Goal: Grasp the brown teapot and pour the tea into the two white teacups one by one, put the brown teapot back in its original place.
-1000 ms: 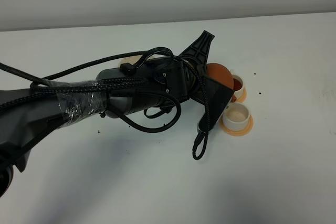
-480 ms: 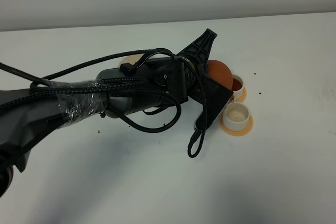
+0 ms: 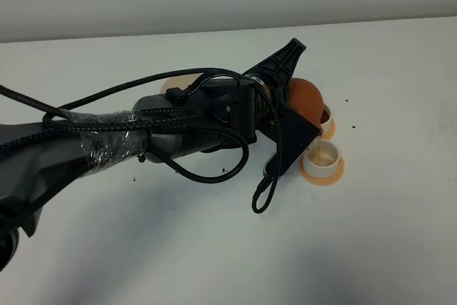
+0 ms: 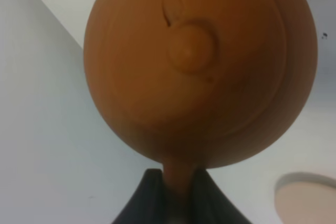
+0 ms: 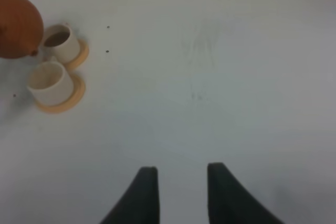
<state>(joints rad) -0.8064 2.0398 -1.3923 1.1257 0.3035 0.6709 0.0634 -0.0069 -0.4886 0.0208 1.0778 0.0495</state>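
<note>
Holds the brown teapot (image 3: pixel 305 98) by its loop handle in the left gripper (image 4: pixel 177 190), jaws pinching the clay loop tight. Turns the teapot's lid and round knob toward the left wrist camera, filling most of that view.

Just beside the teapot, partly hidden under its round body in the high view: one white cup (image 3: pixel 327 125) with reddish-brown tea (image 3: pixel 325 114) inside. Near the teapot but clear of it: the second white cup (image 3: pixel 321 156), pale inside, no dark liquid to be made out. Under each cup, a thin orange coaster (image 3: pixel 337 171).

Well apart from the teapot, back along the left arm: the cream saucer (image 3: pixel 173 82), mostly covered by the arm and cables in the high view, with only an edge of it showing in the left wrist view.

Keeps the right gripper (image 5: pixel 181 192) far from the teapot, fingers spread with nothing between them, above bare white tabletop (image 3: pixel 400 233).
</note>
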